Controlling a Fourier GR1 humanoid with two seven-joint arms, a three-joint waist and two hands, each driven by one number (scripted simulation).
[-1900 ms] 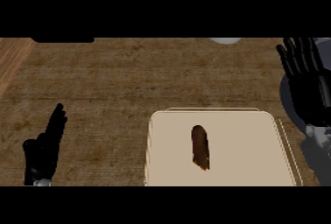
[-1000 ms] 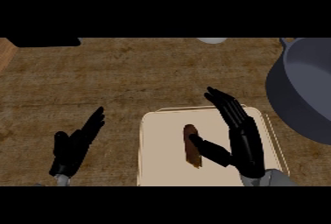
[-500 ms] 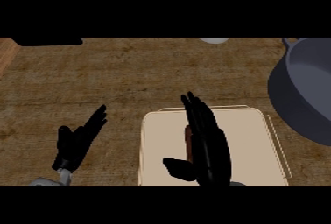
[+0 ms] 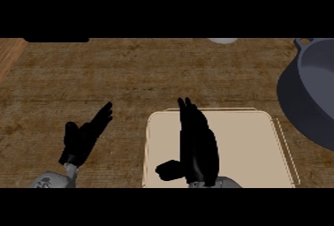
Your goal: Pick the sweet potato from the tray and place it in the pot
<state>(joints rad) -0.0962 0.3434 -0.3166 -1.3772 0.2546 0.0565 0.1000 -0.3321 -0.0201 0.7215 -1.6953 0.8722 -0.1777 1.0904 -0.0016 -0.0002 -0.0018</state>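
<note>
right robot hand [image 4: 195, 145] flat over tray [image 4: 261, 145]; pot [image 4: 310, 95] beside

The worktop [image 4: 130, 75] looks like rough, grainy brown wood — matt, with a mottled weave of darker streaks. The tray [image 4: 251, 141] is smooth pale beige, like matt plastic. At the right the pot [image 4: 306, 97] shows dark grey metal — a dull sheen. Both hands look matt black.

A kitchen work area is indicated. A brown wood-grain counter [image 4: 130, 75] is seen from above, on which a cream tray [image 4: 251, 141] is placed, and a large grey pot [image 4: 306, 95] is positioned at the right edge.
</note>
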